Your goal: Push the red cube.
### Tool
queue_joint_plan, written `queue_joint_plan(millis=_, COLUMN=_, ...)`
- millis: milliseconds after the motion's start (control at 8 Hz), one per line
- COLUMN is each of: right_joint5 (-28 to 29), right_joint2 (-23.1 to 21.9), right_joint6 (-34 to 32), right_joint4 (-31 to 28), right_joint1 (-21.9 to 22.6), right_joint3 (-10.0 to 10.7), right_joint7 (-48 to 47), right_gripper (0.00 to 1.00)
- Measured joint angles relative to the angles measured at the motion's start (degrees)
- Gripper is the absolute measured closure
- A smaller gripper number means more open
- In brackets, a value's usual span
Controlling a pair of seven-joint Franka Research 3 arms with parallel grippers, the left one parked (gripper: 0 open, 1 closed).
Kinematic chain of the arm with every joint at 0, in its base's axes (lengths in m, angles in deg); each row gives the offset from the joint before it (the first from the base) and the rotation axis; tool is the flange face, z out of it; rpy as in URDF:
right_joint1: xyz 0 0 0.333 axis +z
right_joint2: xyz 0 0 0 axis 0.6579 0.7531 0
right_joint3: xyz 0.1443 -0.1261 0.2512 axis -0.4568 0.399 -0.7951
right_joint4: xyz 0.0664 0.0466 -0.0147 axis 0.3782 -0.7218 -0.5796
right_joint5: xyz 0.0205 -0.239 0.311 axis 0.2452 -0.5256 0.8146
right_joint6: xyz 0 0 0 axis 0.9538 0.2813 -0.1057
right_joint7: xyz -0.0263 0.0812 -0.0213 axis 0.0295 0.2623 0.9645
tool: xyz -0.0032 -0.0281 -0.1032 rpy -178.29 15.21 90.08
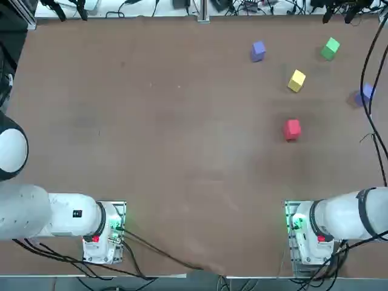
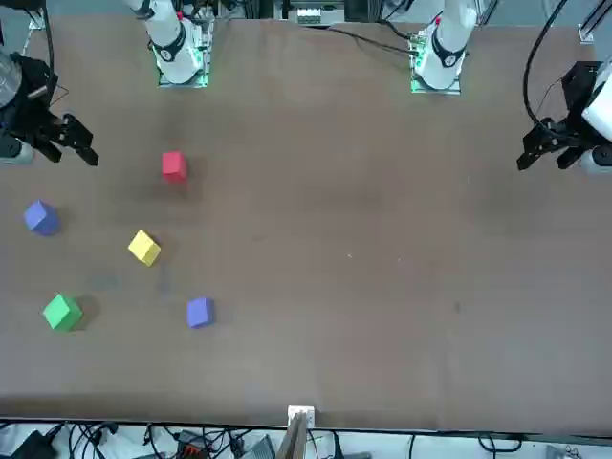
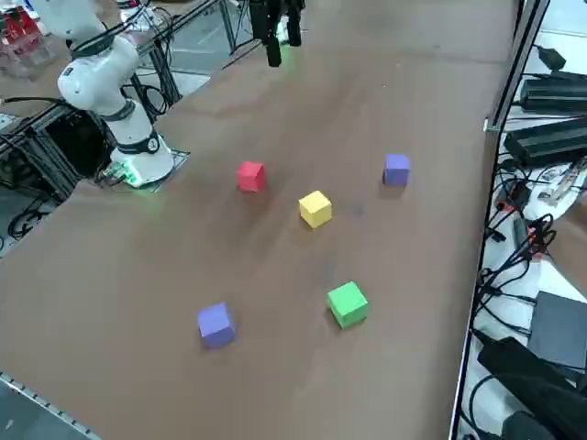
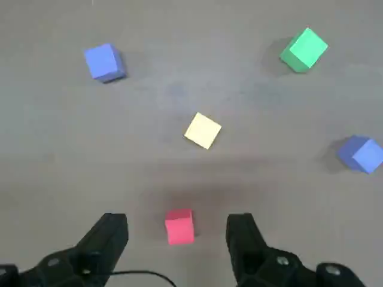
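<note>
- The right gripper (image 4: 177, 222) hung above the table (image 1: 182, 133), toward its right side, touching no cube.
- The jaws stood wide, holding nothing.
- The red cube (image 1: 292, 130) sat on the table, well in front of the right arm's base (image 1: 309, 236).
- The yellow cube (image 1: 296, 80) lay beyond it, with the green cube (image 1: 330, 48) farther out.

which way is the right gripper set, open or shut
Open: in the wrist view the two black fingers of the right gripper stand wide apart, and the small red cube on the table shows between them, not gripped.
</note>
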Motion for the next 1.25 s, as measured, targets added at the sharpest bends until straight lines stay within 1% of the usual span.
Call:
queue_joint_plan(millis=375, right_joint5=1.25, right_joint2=0.44, right_joint6=-0.09, right_joint4=0.75, right_joint1=0.55, right_joint3=-0.38, right_joint7=-0.08, right_gripper=0.00)
queue_joint_plan(millis=500, right_joint5=2.57, right_joint2=1.09, right_joint6=-0.12, right_joint4=0.78, right_joint1=1.63, right_joint3=-0.54, right_joint7=-0.84, right_gripper=0.00)
queue_joint_plan(millis=625, right_joint5=3.42, right_joint2=2.21, right_joint6=-0.05, right_joint4=0.71, right_joint1=3.77, right_joint3=-0.63, right_joint7=-2.68, right_gripper=0.00)
queue_joint_plan(millis=750, right_joint5=3.64, right_joint2=3.81, right_joint6=0.48, right_joint4=0.53, right_joint1=6.49, right_joint3=-0.79, right_joint7=-7.12, right_gripper=0.00)
queue_joint_plan(millis=1000, right_joint5=3.71, right_joint2=7.33, right_joint6=4.45, right_joint4=-1.35, right_joint1=11.90, right_joint3=-0.99, right_joint7=-21.37, right_gripper=0.00)
queue_joint_plan(millis=1250, right_joint5=3.71, right_joint2=9.18, right_joint6=9.53, right_joint4=-5.66, right_joint1=15.37, right_joint3=-1.03, right_joint7=-34.33, right_gripper=0.01)
